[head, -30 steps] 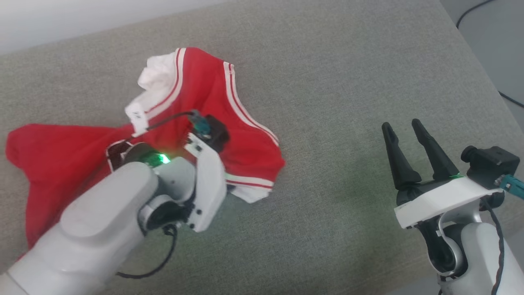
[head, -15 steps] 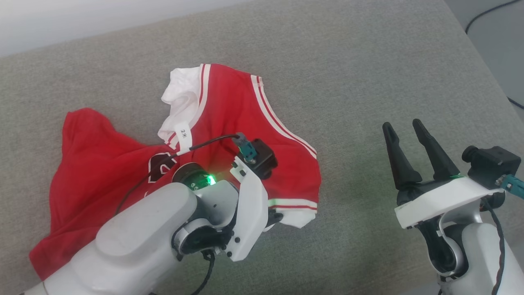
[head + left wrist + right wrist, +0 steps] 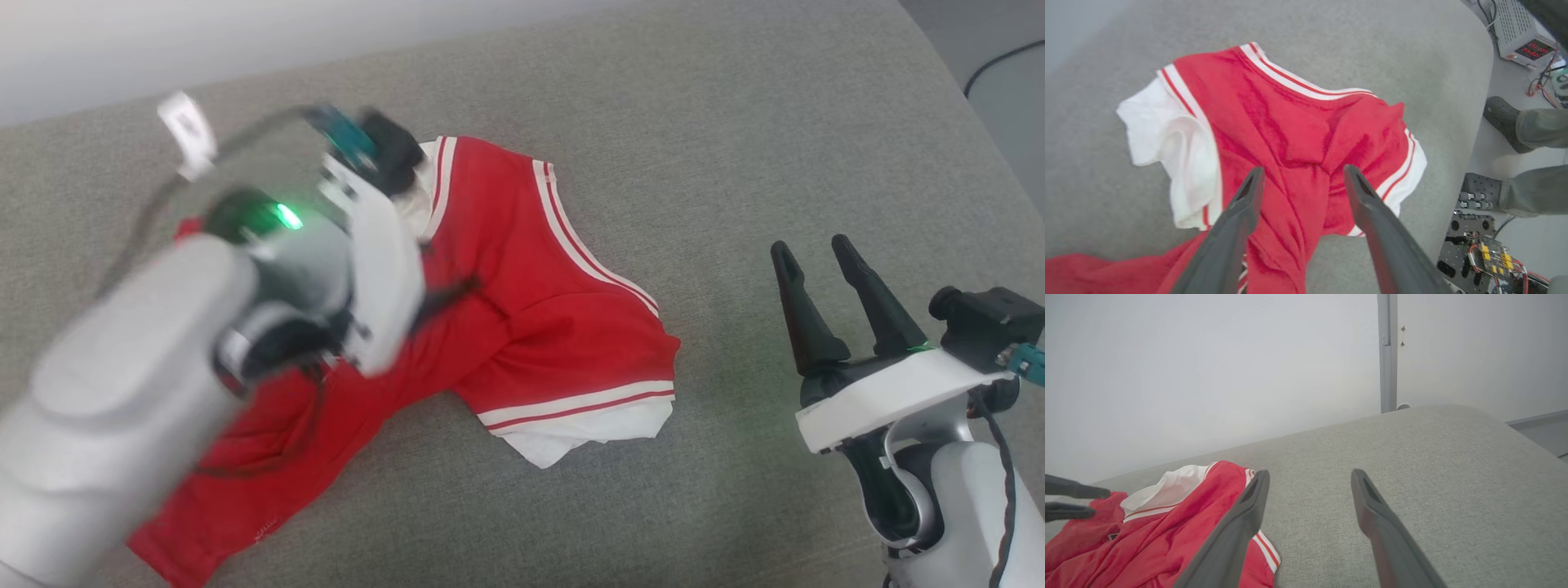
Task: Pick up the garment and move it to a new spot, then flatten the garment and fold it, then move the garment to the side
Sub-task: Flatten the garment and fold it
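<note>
R gripper point(image 3: 811, 245) sits nearest the robot, jaws spread wide w/ nothing in them, well apart from the garment point(image 3: 555, 327). L gripper point(image 3: 1303, 170) hangs well above the cloth, jaws likewise wide & empty, its arm blurred in head view. Garment lies crumpled mid gray cushion point(image 3: 735, 122), red body bunched in a ridge, one white sleeve on the near side, the other at the far side. Risk, imo: a pinch into those overlapping creases could catch two layers, so flattening drags the whole heap or leaves a sleeve trapped under.
</note>
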